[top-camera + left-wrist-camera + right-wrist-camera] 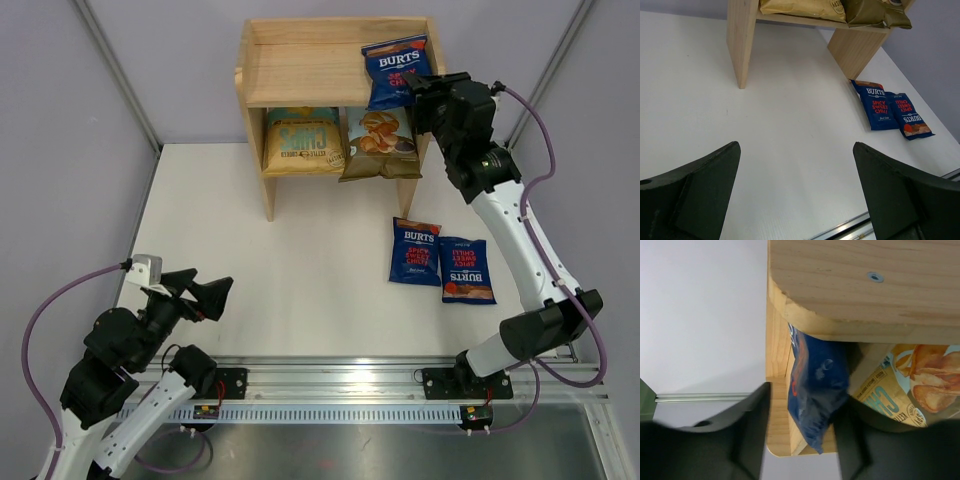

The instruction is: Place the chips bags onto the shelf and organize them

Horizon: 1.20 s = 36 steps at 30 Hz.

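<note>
The wooden shelf (300, 60) stands at the back of the table. One dark-blue Burts bag (397, 68) leans on its top tier at the right end. My right gripper (418, 92) is at that bag. In the right wrist view the jaws (802, 415) stand open around the bag (817, 385), which touches the right finger only. The yellow bag (300, 140) and the Cassava Chips bag (380, 143) stand on the lower tier. Two more Burts bags (416, 251) (466, 269) lie flat on the table. My left gripper (205, 297) is open and empty at the front left.
The shelf's side panel (740, 40) reaches the table ahead of the left gripper (796, 165). The two flat Burts bags (875, 105) (910, 117) lie to its right. A metal rail (330, 378) runs along the near table edge. Grey walls enclose the back and sides.
</note>
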### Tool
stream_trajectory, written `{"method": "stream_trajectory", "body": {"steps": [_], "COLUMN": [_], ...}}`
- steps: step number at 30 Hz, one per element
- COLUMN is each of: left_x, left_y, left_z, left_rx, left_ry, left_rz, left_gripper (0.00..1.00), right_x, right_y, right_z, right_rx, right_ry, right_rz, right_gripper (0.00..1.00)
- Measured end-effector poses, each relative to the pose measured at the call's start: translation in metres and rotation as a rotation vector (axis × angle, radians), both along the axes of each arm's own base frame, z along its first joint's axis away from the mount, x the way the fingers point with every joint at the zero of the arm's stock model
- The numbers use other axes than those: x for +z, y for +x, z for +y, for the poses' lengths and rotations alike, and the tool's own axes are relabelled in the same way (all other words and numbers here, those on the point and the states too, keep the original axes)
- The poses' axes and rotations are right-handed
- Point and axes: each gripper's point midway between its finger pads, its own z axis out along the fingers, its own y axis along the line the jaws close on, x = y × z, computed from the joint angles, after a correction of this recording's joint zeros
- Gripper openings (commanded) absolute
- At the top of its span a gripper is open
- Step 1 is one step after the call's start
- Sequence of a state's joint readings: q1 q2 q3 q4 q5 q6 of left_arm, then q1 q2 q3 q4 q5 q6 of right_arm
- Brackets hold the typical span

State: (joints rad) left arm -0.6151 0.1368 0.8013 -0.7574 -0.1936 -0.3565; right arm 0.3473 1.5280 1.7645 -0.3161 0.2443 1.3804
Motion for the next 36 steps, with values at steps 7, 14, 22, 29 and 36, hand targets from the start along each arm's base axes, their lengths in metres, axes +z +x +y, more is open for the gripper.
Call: {"method": "stream_trajectory", "body": {"steps": [7, 14, 22, 29, 36], "left_x": [0.001, 0.002, 0.001, 0.001, 0.001], "left_y": [-0.001, -0.002, -0.002, -0.003, -0.003], "left_z": [0.001, 0.001, 0.001, 0.002, 0.002], "left_rx": [0.000, 0.000, 0.001, 0.002, 0.002], "left_ry": [-0.005, -0.008, -0.010, -0.013, -0.014], "left_rz": [-0.006, -0.011, -0.012, -0.015, -0.015], "left_gripper": [0.99, 0.99, 0.99, 0.99, 0.99], "right_x": [-0.019, -0.018, -0.018, -0.015, -0.005], "right_y": [-0.006, -0.005, 0.013, 0.028, 0.023], "right_z": [-0.002, -0.001, 0.003, 0.005, 0.000], "right_rx": [0.001, -0.003, -0.024, -0.044, -0.057], "right_ry": [0.017, 0.076, 0.132, 0.158, 0.147], "right_rz": [0.031, 0.031, 0.042, 0.042, 0.018], "right_gripper": [0.18, 0.11, 0.11, 0.29, 0.56]}}
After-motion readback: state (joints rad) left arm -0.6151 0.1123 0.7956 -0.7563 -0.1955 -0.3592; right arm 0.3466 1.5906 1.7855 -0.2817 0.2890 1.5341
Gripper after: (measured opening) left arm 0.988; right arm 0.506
